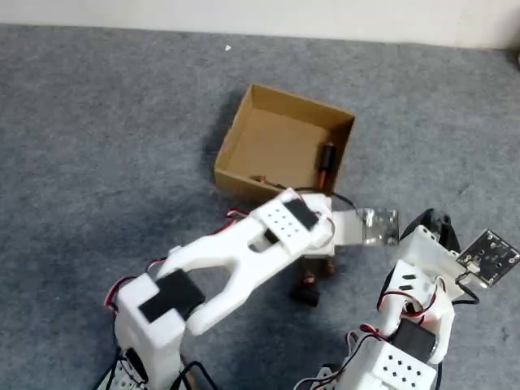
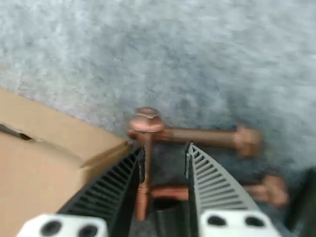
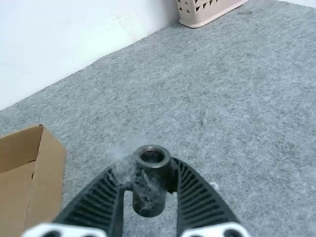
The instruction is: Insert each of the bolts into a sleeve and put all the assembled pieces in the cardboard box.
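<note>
Floor covering: a grey, felt-like carpet (image 1: 97,122) spreads under the whole scene, fuzzy and mottled.
Wall: a plain white wall (image 3: 59,39) meets the carpet along its far edge.
Basket: a beige plastic basket (image 3: 207,10) with triangular cut-outs stands on the carpet against the wall.
Speck: a small white fleck (image 1: 228,49) lies on the carpet near the wall.

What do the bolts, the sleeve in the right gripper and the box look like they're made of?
Bolts: metal, probably copper-plated steel, going by the reddish-brown dull sheen and hex heads.
Sleeve, held in the right gripper: dark metal, likely blackened steel; a matt cylinder with a smooth bore, flecked with pale fuzz.
Box: plain brown cardboard, matt, with thin folded walls.
</note>
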Controlling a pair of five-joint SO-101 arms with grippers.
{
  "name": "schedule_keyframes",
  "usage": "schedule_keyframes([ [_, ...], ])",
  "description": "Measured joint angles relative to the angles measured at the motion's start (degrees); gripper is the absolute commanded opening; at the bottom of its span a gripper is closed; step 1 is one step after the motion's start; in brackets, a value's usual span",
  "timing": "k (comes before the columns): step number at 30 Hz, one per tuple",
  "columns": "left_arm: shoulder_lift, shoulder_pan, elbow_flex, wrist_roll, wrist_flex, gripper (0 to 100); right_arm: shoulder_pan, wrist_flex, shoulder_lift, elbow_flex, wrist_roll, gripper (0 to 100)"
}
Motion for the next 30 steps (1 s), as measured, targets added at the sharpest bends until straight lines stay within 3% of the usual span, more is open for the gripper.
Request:
schedule_keyframes([
  [9, 6.86, -1.85, -7.82, 0.18, 0.70, 15, -0.09, 0.00, 0.00, 0.00, 1.49, 0.4],
  [15, 7.12, -1.85, -7.82, 0.18, 0.70, 0, 0.09, 0.00, 0.00, 0.00, 1.85, 0.4],
  [30, 5.63, -1.85, -6.51, -0.09, 3.43, 0, -0.18, 0.00, 0.00, 0.00, 2.11, 0.4],
])
